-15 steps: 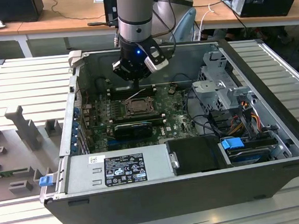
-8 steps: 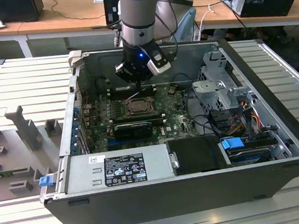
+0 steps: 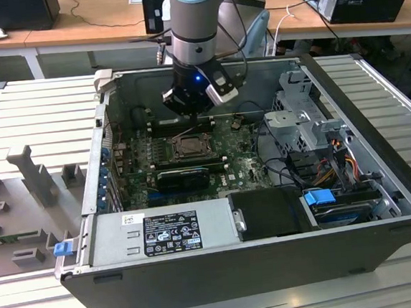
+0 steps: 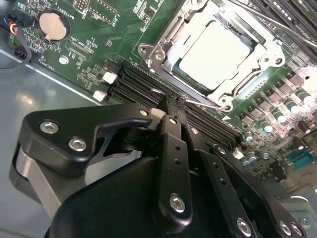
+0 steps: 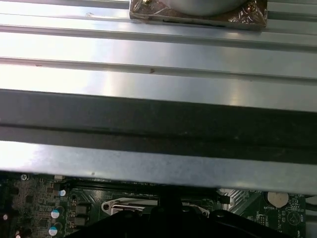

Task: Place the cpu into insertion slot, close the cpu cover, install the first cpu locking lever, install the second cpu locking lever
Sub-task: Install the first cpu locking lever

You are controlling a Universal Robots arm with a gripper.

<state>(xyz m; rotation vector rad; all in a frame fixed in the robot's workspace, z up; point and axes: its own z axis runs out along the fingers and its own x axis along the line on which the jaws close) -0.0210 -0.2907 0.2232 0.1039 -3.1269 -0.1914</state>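
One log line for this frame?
cpu: seated | cpu cover: down over it | tool: shut, tips beside lever wire

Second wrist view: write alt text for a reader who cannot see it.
The gripper, black and shut, points at the edge of the insertion slot on a green motherboard. The cpu lies in the slot, with the silvery cpu cover framing its pale face.

Exterior view looks down; both wrist views closely share motherboard (image 4: 94, 29) (image 5: 34, 201).
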